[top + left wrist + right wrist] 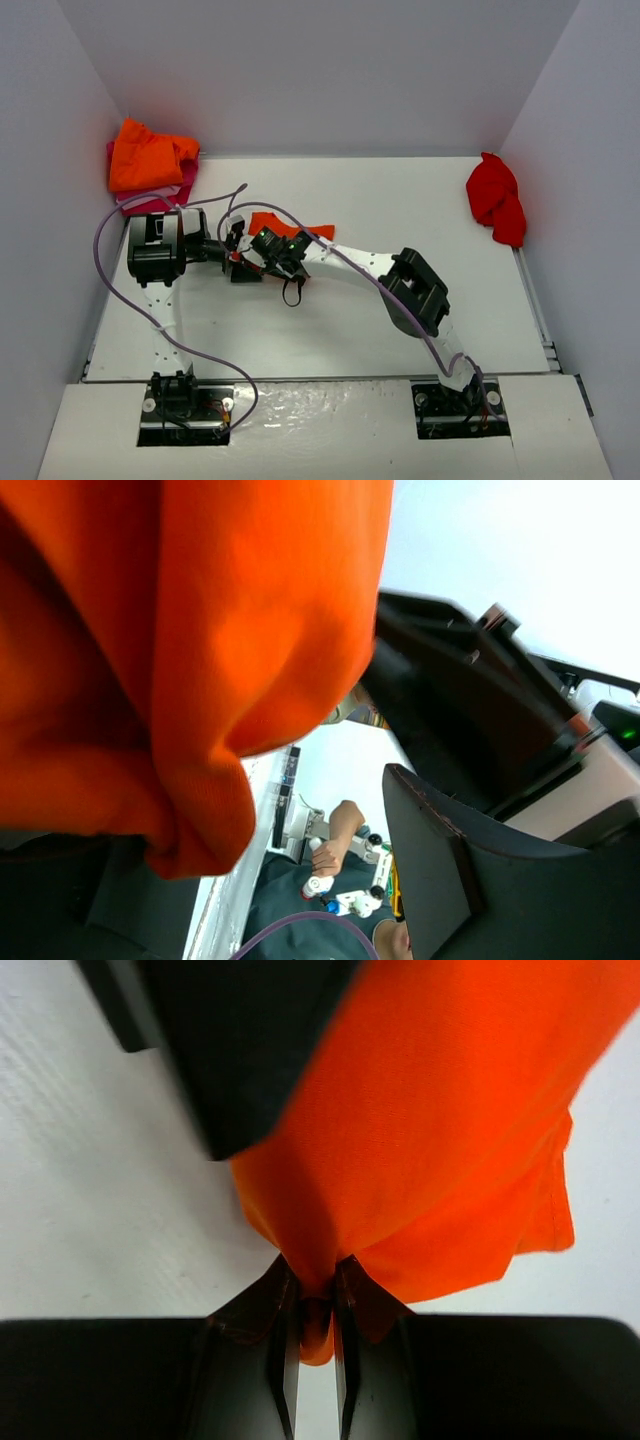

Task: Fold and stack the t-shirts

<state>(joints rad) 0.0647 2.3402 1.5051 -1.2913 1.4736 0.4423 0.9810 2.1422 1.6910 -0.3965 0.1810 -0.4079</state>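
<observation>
An orange t-shirt (292,226) is bunched at the table's middle, mostly hidden under both grippers. My right gripper (260,250) is shut on a pinched fold of it; in the right wrist view the cloth (440,1110) balloons out above the closed gripper (315,1278). My left gripper (237,258) is right beside it. In the left wrist view the orange cloth (150,630) drapes over and hides the left finger. The right finger (470,880) stands well apart from it, so the left gripper (300,815) is open.
A pile of orange and pink shirts (150,158) lies in the far left corner. A crumpled red shirt (497,200) lies at the far right by the wall. White walls (60,150) enclose the table on three sides. Purple cable (110,225) loops around the left arm.
</observation>
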